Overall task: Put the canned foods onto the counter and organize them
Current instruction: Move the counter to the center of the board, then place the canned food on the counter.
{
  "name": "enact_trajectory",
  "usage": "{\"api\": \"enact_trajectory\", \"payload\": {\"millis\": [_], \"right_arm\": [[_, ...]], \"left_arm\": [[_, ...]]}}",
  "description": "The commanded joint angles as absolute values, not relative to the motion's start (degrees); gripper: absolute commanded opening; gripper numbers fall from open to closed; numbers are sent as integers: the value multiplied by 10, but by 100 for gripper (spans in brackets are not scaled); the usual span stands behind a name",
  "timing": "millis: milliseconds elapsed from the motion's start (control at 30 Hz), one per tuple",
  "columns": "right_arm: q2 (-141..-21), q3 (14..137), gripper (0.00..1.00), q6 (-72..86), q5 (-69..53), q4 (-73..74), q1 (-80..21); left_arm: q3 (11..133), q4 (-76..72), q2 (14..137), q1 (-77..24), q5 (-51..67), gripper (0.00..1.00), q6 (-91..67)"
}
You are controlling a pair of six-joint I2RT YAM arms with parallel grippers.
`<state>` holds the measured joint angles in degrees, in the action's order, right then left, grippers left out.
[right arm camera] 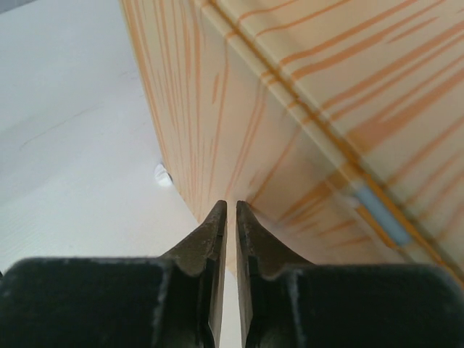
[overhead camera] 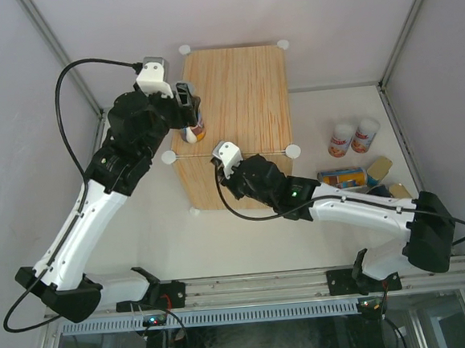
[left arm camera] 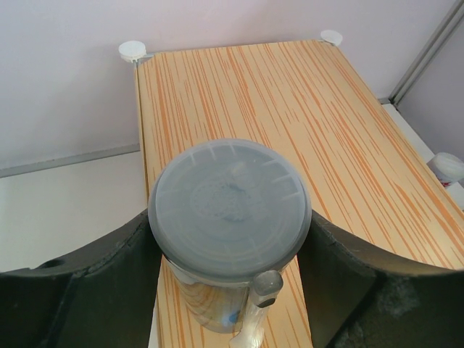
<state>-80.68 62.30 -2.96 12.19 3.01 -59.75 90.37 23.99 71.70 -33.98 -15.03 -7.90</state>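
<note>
one large light wood-grain box point(overhead camera: 243, 100), the counter, stands on the white table point(overhead camera: 342, 230). five white round knobs show at its corners in the top view, one of them at point(overhead camera: 293, 151).

of the canned foods, six can be counted with fair certainty. two are tall blue-orange cylinders. one tall cylinder point(overhead camera: 198, 131) is upright at the counter's left edge, with a white plastic spoon point(left arm camera: 254, 319) strapped to its side and a grey translucent lid point(left arm camera: 217, 185) shut over it, so its contents are hidden. the other tall blue-orange cylinder point(overhead camera: 342, 178) lies on its side on the table, right of the counter. two short white-red cans point(overhead camera: 341, 140) point(overhead camera: 365, 134) stand side by side just behind it, lids on. one flat gold tin point(overhead camera: 379, 167) lies beside the fallen cylinder. a second gold shape point(overhead camera: 400, 190) is partly behind the right arm. something dark between them is too hidden to name.

the left gripper point(left arm camera: 230, 217) holds the upright cylinder, its black fingers point(left arm camera: 80, 290) pressed against both sides of the lid. whether the can's base rests on the wood cannot be told.

the right gripper point(right arm camera: 230, 206) is at the counter's front top edge. its jaws are drawn almost together with only a thin slit between them, and they hold nothing.
</note>
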Motion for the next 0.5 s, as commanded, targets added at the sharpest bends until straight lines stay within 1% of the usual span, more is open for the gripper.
{"api": "enact_trajectory", "payload": {"millis": [0, 333, 400, 467], "right_arm": [[-765, 621, 10, -3, 141, 26, -601], [-726, 609, 19, 26, 134, 57, -606], [-723, 609, 22, 30, 133, 59, -608], [-721, 609, 25, 31, 129, 62, -609]], "left_arm": [[893, 147, 679, -338, -132, 0, -75], [865, 141, 667, -342, -143, 0, -77], [863, 141, 666, -344, -156, 3, -78], [862, 144, 664, -347, -164, 8, -79]]}}
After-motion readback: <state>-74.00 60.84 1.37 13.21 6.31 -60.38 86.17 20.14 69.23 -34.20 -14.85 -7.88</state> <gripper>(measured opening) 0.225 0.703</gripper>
